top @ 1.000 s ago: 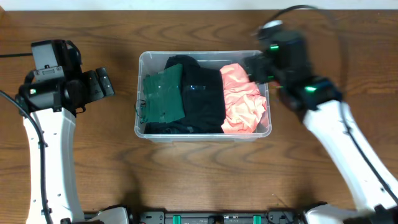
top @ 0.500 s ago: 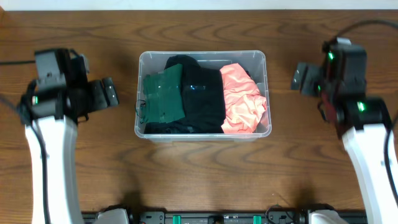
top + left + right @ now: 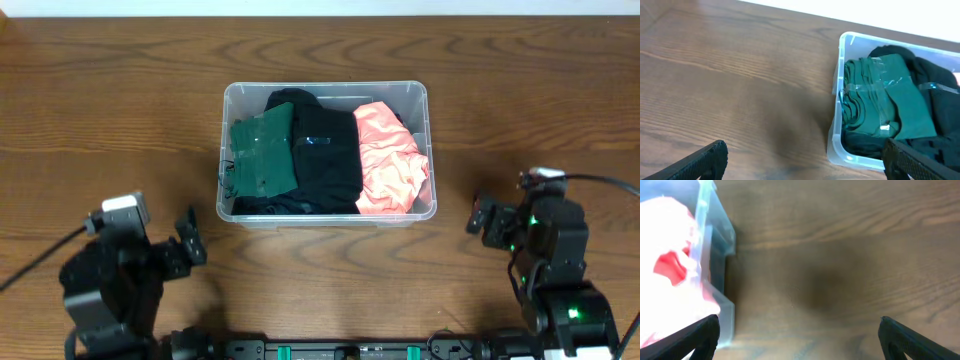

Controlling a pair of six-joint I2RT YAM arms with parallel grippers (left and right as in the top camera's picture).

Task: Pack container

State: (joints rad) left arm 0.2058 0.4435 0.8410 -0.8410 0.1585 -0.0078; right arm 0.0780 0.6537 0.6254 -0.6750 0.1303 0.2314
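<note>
Three garments (image 3: pixel 325 160), green, black and pink, fill the container (image 3: pixel 325 86). Left tool (image 3: pixel 188 243) and right tool (image 3: pixel 482 215) gape wide over the surface (image 3: pixel 120 100), both apart from the container.

I'm seeing both arms in black, the left arm (image 3: pixel 108 292) wearing a white cap (image 3: pixel 122 207). On the right arm (image 3: pixel 548 262), green lights (image 3: pixel 575 313) are glowing.

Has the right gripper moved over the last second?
Yes. The right gripper went from the right end of the container back toward the near edge of the table.
</note>
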